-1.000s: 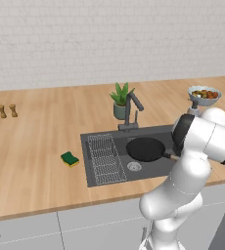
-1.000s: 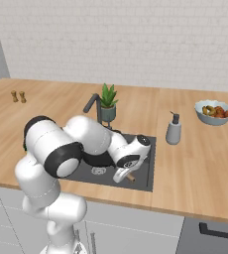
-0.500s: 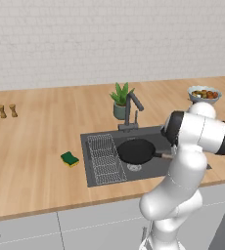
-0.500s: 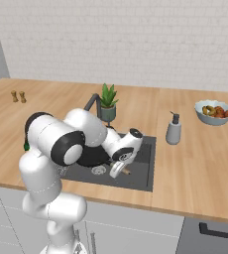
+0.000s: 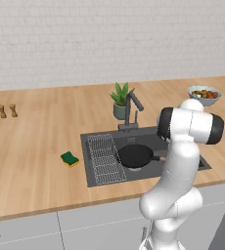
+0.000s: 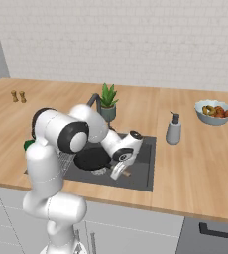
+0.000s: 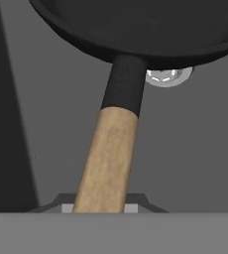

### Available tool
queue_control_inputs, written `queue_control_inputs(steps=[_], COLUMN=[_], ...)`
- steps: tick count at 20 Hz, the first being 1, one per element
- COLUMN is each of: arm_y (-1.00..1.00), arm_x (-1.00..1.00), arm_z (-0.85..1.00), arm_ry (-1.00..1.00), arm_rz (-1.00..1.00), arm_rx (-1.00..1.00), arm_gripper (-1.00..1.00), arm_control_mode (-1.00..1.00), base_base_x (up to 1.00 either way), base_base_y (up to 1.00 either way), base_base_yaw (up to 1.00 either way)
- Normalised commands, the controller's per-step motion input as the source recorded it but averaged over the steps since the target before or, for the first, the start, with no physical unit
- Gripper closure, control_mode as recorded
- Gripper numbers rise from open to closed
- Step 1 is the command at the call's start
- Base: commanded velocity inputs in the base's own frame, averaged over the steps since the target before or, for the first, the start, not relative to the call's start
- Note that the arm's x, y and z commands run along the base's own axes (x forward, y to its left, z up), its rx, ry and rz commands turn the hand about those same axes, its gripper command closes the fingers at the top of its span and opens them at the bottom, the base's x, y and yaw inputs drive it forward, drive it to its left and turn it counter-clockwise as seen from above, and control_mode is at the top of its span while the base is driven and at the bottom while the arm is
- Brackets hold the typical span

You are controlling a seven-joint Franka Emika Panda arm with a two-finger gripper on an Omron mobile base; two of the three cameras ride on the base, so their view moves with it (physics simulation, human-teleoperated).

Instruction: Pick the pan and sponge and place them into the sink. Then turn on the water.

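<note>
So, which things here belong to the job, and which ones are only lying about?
Belong to the job:
- pan, over the sink, its handle in the shut gripper
- sponge, on the counter left of the sink
- sink with its faucet

Only lying about:
- potted plant
- fruit bowl
- soap dispenser
- two small shakers

Over the last second we see the pan (image 5: 135, 156) shift across the sink (image 5: 95, 178) toward the wire rack (image 5: 104, 158): earlier it sat nearer the middle of the basin, and now its rim lies just beside the rack. The arm's upper link has swung upright and to the left, and we still see the whole pan and part of its handle in the left base view. The wrist has followed the pan toward the rack side.
</note>
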Motion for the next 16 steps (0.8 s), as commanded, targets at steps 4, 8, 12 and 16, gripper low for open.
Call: queue_control_inputs(steps=[4, 8, 12, 16], arm_y=[0.0, 0.0, 0.0, -0.06], arm_x=[0.0, 0.08, 0.23, 0.31], arm_z=[-0.53, -0.36, -0.16, -0.01], arm_ry=[0.0, -0.01, -0.01, 0.0], arm_rz=[0.0, 0.0, 0.0, 0.0], arm_rx=[-0.03, -0.02, 0.0, 0.0], arm_gripper=[1.0, 1.0, 1.0, 1.0], arm_control_mode=[-1.0, -1.0, -1.0, -1.0], base_base_x=[0.0, 0.0, 0.0, 0.0], base_base_y=[0.0, 0.0, 0.0, 0.0], base_base_yaw=[0.0, 0.0, 0.0, 0.0])
